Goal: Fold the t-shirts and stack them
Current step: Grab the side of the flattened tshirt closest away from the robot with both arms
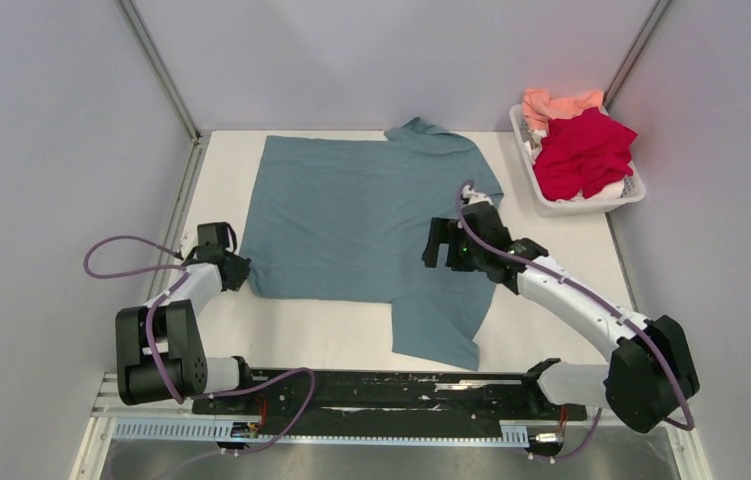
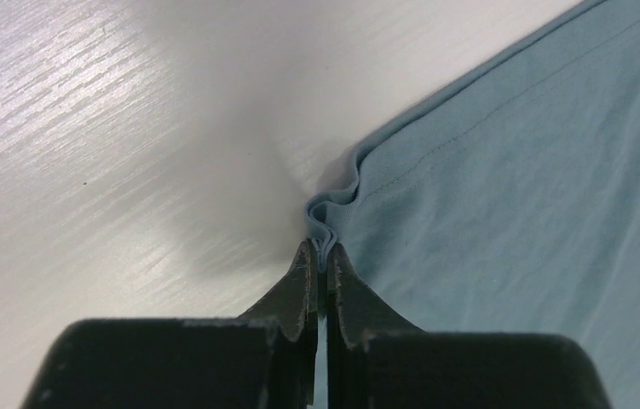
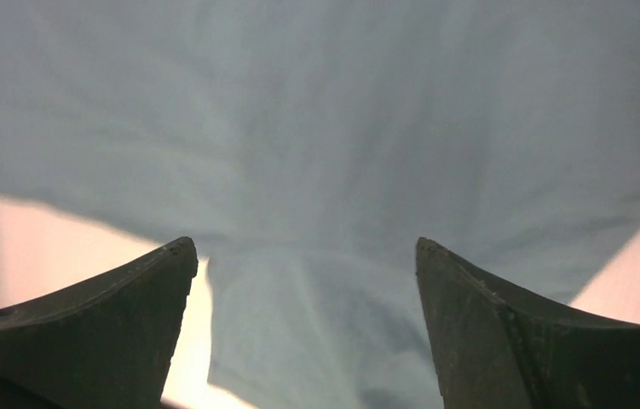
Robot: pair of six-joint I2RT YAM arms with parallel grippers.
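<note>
White surface (image 1: 351,345) beside the basket (image 1: 591,208) bears the teal t-shirt (image 1: 351,215) spread flat; my left hand (image 2: 320,256) pinches the hem corner farthest from the basket, my right hand (image 3: 306,247) hangs open nearer it, so I'd close it on cloth before lifting evenly.

right hand (image 3: 306,256) spread wide, above teal-blue t-shirt (image 3: 316,128)

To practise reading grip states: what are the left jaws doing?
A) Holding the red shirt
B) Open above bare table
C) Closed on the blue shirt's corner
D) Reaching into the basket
C: the left wrist view shows the left jaws pinching a bunched corner of the blue shirt.
</note>
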